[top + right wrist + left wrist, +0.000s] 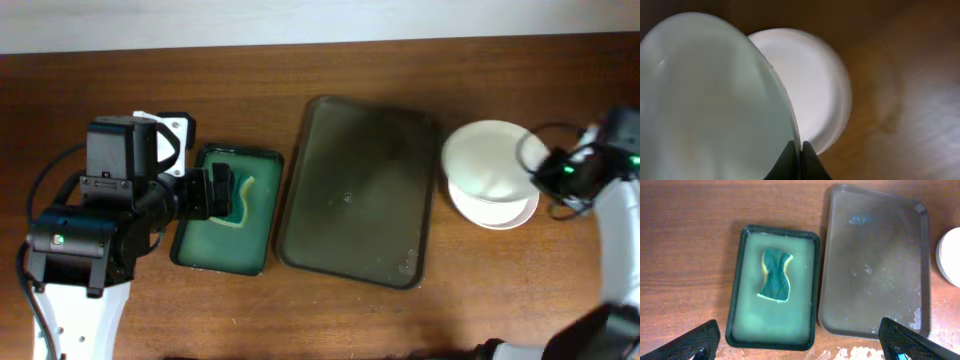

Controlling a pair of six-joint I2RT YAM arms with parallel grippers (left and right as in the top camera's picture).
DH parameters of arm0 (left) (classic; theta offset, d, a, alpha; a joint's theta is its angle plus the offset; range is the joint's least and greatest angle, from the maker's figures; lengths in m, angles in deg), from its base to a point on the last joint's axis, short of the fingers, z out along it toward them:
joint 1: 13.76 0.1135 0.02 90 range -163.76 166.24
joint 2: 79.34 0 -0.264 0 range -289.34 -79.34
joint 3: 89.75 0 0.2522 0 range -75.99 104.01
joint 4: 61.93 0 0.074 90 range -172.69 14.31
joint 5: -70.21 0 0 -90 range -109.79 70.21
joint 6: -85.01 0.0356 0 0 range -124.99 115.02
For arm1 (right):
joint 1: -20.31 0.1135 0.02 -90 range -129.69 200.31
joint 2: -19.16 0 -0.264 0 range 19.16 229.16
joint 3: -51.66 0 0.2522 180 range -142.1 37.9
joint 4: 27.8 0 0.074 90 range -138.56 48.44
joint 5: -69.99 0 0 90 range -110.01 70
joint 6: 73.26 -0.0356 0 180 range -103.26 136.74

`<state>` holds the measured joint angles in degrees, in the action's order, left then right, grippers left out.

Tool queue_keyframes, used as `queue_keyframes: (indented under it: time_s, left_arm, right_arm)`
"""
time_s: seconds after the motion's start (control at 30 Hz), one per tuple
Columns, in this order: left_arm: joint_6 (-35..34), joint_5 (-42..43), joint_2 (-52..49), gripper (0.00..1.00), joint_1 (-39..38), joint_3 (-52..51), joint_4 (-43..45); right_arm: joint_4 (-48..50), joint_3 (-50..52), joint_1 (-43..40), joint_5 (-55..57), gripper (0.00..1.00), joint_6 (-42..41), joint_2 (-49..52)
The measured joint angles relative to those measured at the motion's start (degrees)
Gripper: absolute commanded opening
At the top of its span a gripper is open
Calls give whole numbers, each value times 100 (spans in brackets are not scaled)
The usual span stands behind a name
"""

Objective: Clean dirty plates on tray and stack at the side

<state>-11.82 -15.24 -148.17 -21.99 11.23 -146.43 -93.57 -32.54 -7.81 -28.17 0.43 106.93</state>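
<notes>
The dark olive-brown tray (356, 190) lies in the middle of the table and holds no plates; it also shows in the left wrist view (875, 265). My right gripper (545, 172) is shut on the rim of a plain white plate (483, 160), held tilted just above a white plate stack (505, 212) right of the tray. In the right wrist view the fingers (800, 160) pinch the held plate (710, 100) over the stack (815, 85). My left gripper (800, 347) is open and empty above the small green tray.
A small glossy green tray (228, 210) left of the big tray holds a green-and-yellow sponge (775, 275). White glare shows on the wood near the big tray's front edge. The table's far edge meets a white wall.
</notes>
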Motion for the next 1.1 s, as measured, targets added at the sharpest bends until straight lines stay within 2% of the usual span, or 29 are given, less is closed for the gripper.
queue_keyframes:
  time_s: [0.07, 0.1, 0.13, 0.27, 0.37, 0.4, 0.5, 0.53, 0.63, 0.7, 0.8, 0.9, 1.0, 1.1]
  left_arm:
    - [0, -2, 0, 99, 0, 0, 9]
    - [0, -2, 0, 100, 0, 0, 7]
    - [0, 0, 0, 99, 0, 0, 7]
    - [0, -2, 0, 99, 0, 0, 4]
    - [0, 0, 0, 99, 2, 0, 0]
    - [0, -2, 0, 99, 0, 0, 0]
    - [0, 0, 0, 99, 2, 0, -7]
    - [0, 0, 0, 99, 2, 0, -13]
    - [0, 0, 0, 99, 0, 0, -13]
    - [0, 0, 0, 99, 0, 0, -15]
    - [0, 0, 0, 99, 0, 0, -15]
    - [0, 0, 0, 100, 0, 0, -13]
    - [0, 7, -2, 99, 0, 0, -28]
    - [0, 0, -4, 99, 0, 0, -13]
  right_arm:
    - [155, 0, -573, -184, 6, 22, 640]
    - [173, 2, -702, -293, 31, 26, 946]
    - [175, 7, -728, -426, 48, 33, 1169]
    - [-179, -72, -382, -988, 51, 367, 1351]
    - [-839, -372, 492, -1217, 58, 490, 481]
    - [-870, -444, 992, -1305, 99, 505, -181]
    - [-442, -610, 2863, -1495, 98, 570, -2048]
    - [-168, -667, 3731, -1574, 98, 581, -2640]
    - [-173, -662, 5163, -1526, 98, 586, -3189]
    - [-221, -660, 5558, -1279, 98, 586, -3276]
    - [-219, -658, 5582, -555, 98, 787, -3383]
    - [599, 116, 5414, 341, 98, 1123, -4079]
    - [1670, 2297, 4299, 249, 98, 1215, -5554]
    - [2391, 4044, 3648, -114, 98, 1231, -6846]
